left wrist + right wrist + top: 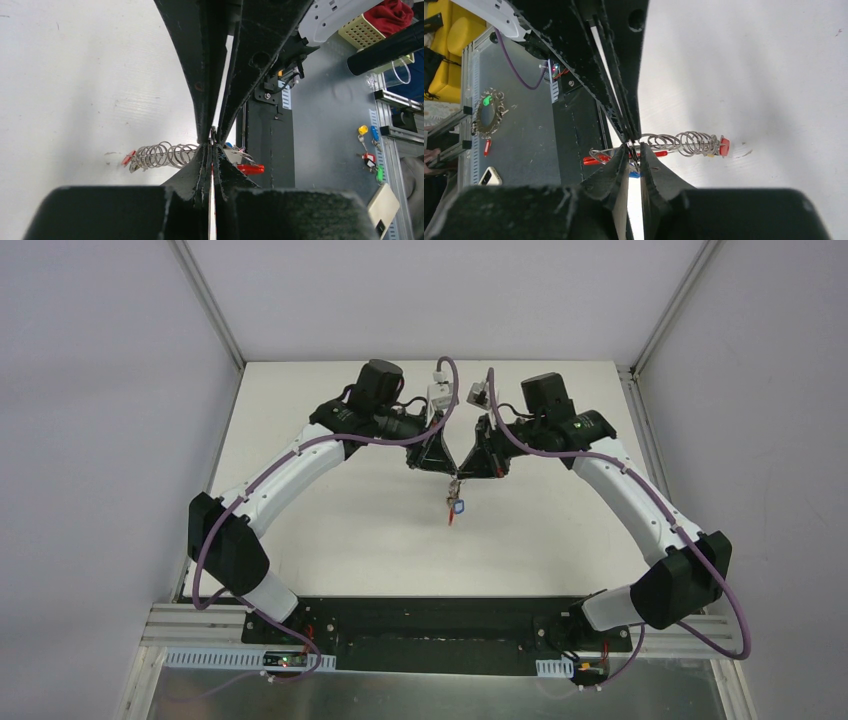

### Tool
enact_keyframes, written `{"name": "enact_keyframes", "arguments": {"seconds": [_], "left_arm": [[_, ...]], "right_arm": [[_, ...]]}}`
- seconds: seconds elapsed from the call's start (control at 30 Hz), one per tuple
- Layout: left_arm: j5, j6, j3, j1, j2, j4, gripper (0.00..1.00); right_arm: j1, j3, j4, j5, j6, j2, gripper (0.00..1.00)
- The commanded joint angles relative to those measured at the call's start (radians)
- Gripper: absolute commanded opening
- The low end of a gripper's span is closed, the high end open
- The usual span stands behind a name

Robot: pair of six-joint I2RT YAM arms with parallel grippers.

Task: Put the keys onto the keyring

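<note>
From above, the two arms meet over the middle of the tabletop (pixel 330 530). The left tool (pixel 447 473) and the right tool (pixel 466 473) stand tip to tip. The keyring (pixel 453 508) hangs just below them, above the tabletop. Its long axis runs far to near, and its red end points near. A blue key (pixel 460 506) sits against its right side.

In the left wrist view, the left tool's fingers (pixel 197 167) are pressed together, pinching the keyring's wire at their tips. The right tool's fingers come in from the top of the picture and meet the same spot. A coiled wire section of the keyring runs out sideways from the tips, level with the tabletop below, and ends in a red cap. A red bar of the keyring sticks out on the other side. Loose keys (pixel 370 160) with yellow, blue, red and green heads lie close together on a grey panel (pixel 325 150) beyond the tabletop's edge.

In the right wrist view, the right tool's fingers (pixel 656 167) stand almost together, with a slim gap between them. The wire passes between their tips, but whether they pinch it cannot be told. The coil stretches straight away from the tips to its red cap, and the red bar points the opposite way.
</note>
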Motion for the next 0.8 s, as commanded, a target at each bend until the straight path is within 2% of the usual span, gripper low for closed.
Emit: {"name": "enact_keyframes", "arguments": {"seconds": [0.0,0.17,0.4,0.67,0.77], "left_arm": [[0.067,-0.136,-0.024,0.02,-0.024,0.161,0.0],[0.111,-0.376,-0.095,0.048,-0.041,0.427,0.0],[0.129,-0.691,-0.206,0.053,-0.047,0.832,0.0],[0.138,-0.732,-0.227,0.053,-0.056,0.889,0.0],[0.141,-0.738,-0.233,0.054,-0.057,0.902,0.0]], "right_arm": [[-0.066,-0.032,0.125,-0.082,0.073,-0.058,0.2],[-0.133,-0.07,0.192,-0.157,0.134,-0.093,0.34],[-0.157,-0.083,0.258,-0.206,0.186,-0.093,0.36],[-0.163,-0.083,0.261,-0.206,0.168,-0.089,0.36],[-0.172,-0.085,0.261,-0.228,0.165,-0.093,0.33]]}}
